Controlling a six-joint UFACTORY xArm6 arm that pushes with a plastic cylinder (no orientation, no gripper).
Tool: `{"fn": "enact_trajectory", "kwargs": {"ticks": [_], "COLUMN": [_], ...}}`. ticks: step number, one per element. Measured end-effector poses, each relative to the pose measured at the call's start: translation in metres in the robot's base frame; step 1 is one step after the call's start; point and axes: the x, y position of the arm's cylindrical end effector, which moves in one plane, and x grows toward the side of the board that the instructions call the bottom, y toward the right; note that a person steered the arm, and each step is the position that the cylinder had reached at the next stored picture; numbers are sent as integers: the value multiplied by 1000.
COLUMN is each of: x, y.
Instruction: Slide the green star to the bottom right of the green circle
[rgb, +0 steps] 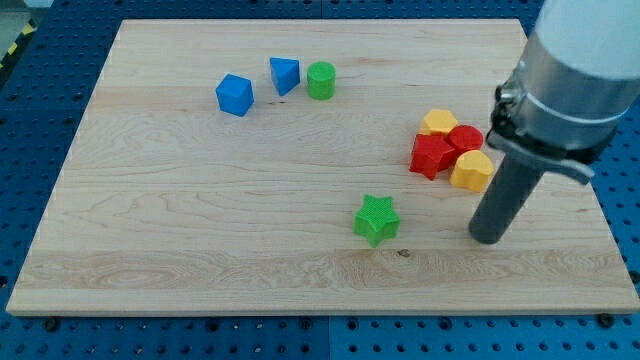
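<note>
The green star (376, 219) lies on the wooden board (200, 220) a little below the middle. The green circle (321, 80) stands near the view's top, well above and slightly left of the star. My tip (487, 238) rests on the board to the right of the star, a clear gap between them, and just below the yellow and red cluster. It touches no block.
A blue cube (235, 95) and a blue triangular block (285, 75) sit left of the green circle. At the right, two yellow blocks (438, 123) (471, 171), a red star (432, 155) and a red round block (465, 139) are bunched together. The arm's grey body (570, 70) fills the view's top right.
</note>
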Motion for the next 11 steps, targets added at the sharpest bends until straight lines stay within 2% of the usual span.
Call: {"fn": "enact_trajectory", "kwargs": {"ticks": [1, 3, 5, 8, 10, 11], "x": [11, -1, -16, -105, -191, -195], "y": [-51, -78, -140, -145, -145, -145]}}
